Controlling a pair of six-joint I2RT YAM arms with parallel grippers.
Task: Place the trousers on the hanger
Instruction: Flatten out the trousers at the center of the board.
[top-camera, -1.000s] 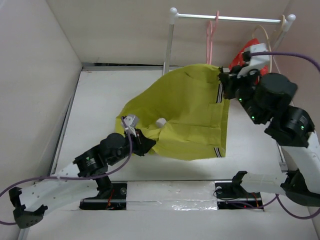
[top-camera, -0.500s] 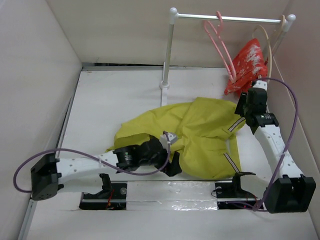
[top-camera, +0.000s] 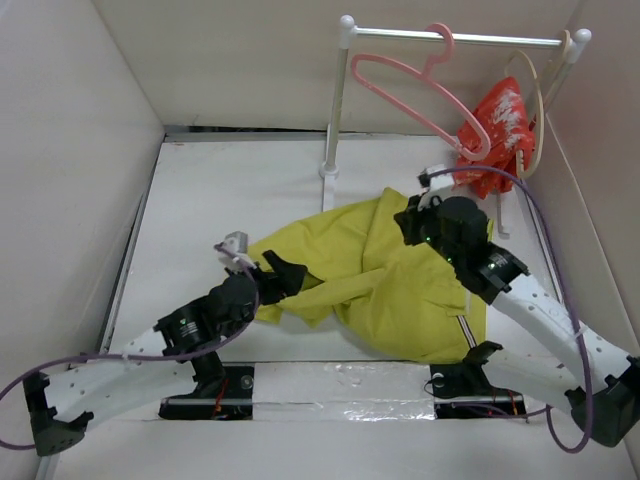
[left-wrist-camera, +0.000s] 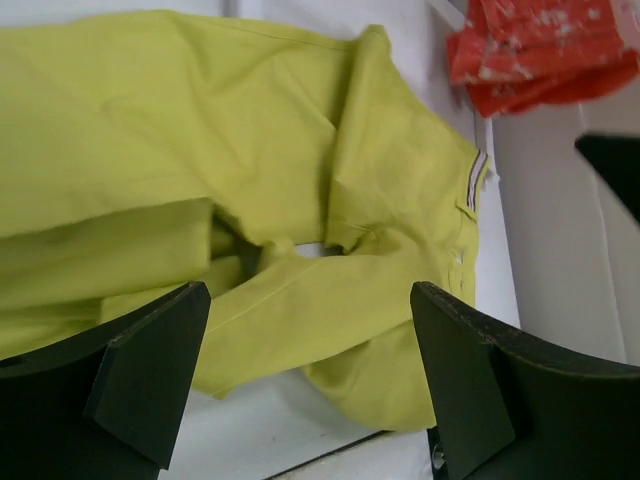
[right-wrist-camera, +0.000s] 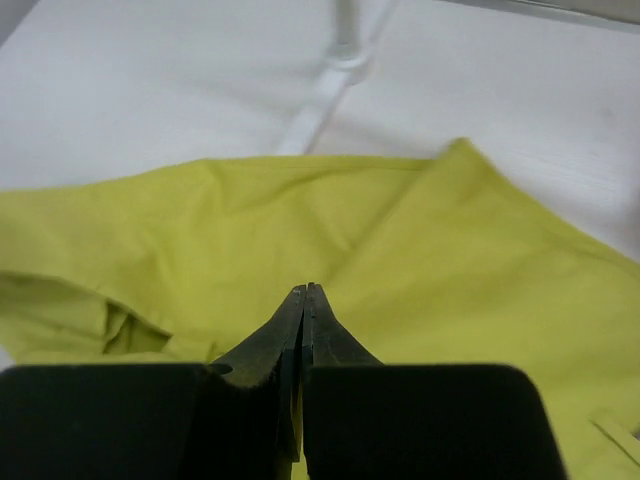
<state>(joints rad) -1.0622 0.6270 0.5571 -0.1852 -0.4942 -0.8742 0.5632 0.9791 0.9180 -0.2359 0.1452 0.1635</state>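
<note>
The mustard-yellow trousers lie crumpled on the white table, a short striped trim at the near right. The pink hanger hangs bare by its hook from the rail at the back. My left gripper is open at the trousers' left edge; in the left wrist view its wide-apart fingers frame a fold of the trousers without touching it. My right gripper is shut over the trousers' far edge. Its closed tips show nothing between them, with the trousers below.
A red patterned garment hangs on a pale beige hanger at the rail's right end. The rack's white post stands behind the trousers. Beige walls enclose the table on the left, back and right.
The trousers, held up by both grippers a second ago, have dropped onto the table. The left gripper has opened. The right arm swung back over them, shut. The pink hanger has turned broadside.
</note>
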